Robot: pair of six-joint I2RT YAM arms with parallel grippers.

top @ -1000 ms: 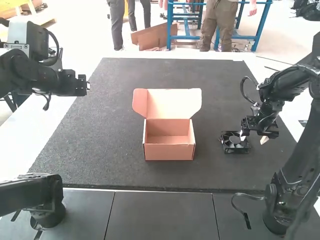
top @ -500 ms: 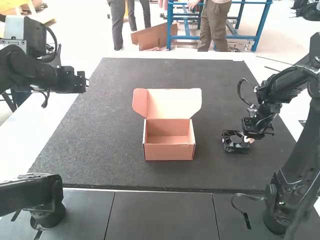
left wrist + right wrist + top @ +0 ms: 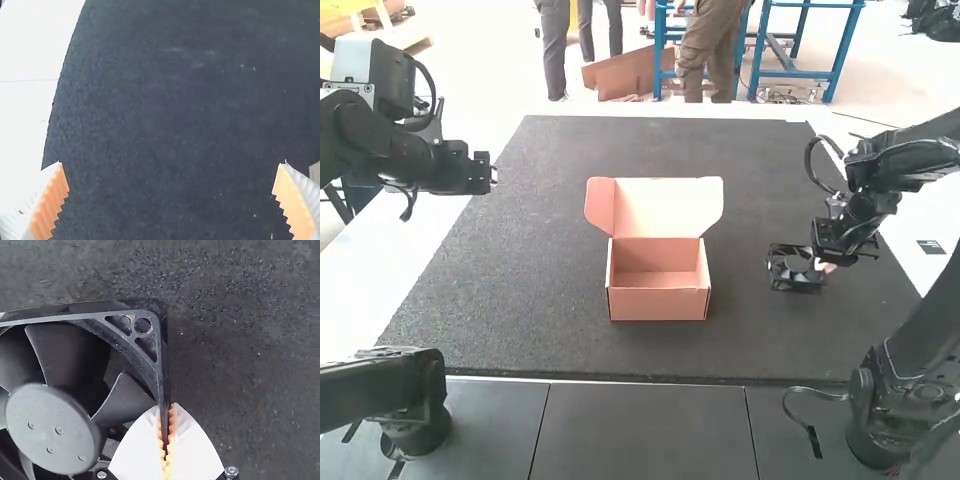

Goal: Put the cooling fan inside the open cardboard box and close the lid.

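The black cooling fan (image 3: 792, 270) hangs tilted just above the black mat, right of the open cardboard box (image 3: 658, 277). My right gripper (image 3: 827, 259) is shut on the fan's right frame edge; in the right wrist view the fan (image 3: 85, 390) has its frame edge pinched between the white fingers (image 3: 135, 450), right gripper (image 3: 165, 440). The box stands at the mat's middle with its lid (image 3: 660, 206) upright at the back. My left gripper (image 3: 488, 172) hovers over the mat's far left edge; its orange-padded fingers (image 3: 49, 195) stand wide apart, left gripper (image 3: 170, 200) open with nothing between them.
The black mat (image 3: 540, 280) covers most of the table, with white table surface (image 3: 370, 270) along its left side. The arm bases stand at the near corners.
The right gripper closed on the fan's right edge and lifted it slightly off the mat, tilting it. The left arm stayed nearly still.
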